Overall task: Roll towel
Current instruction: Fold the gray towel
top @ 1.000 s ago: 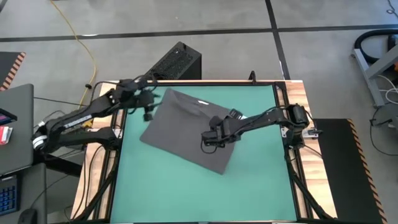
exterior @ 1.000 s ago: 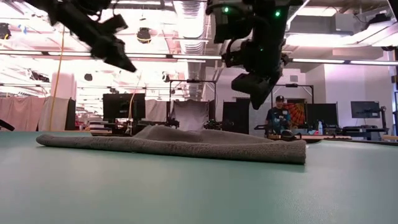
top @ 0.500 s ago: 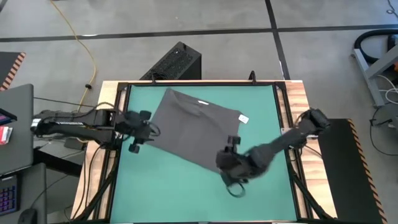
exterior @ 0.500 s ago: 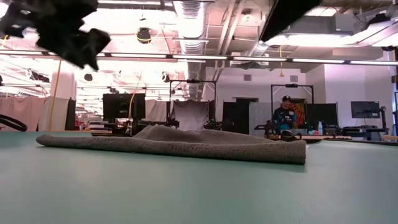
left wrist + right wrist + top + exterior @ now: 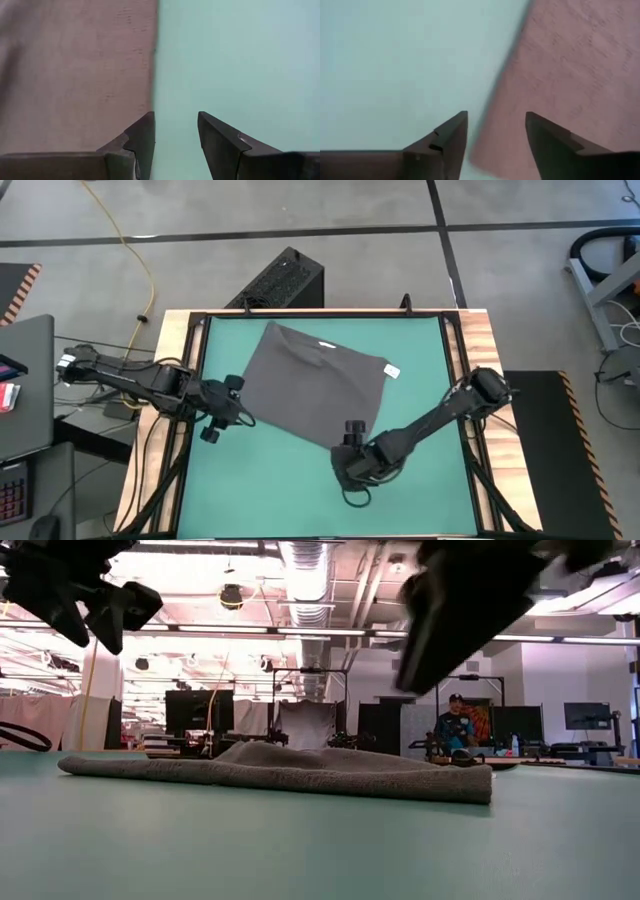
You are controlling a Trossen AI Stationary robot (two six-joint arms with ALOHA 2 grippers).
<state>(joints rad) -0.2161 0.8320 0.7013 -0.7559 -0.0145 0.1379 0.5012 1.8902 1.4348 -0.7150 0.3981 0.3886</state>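
The towel lies spread flat on the green table, turned at an angle to its edges, with its small white label at the corner nearest the right arm's side. In the low view the cloth rests low on the surface with a slight hump near its middle. The left claw hangs over the towel's left corner, its fingers spread apart and empty, one above the cloth's edge and the other above bare table. The right claw hangs over the near corner of the towel, its fingers also parted and holding nothing, straddling the line where the cloth meets the green surface. Beyond the table a person stands in the room.
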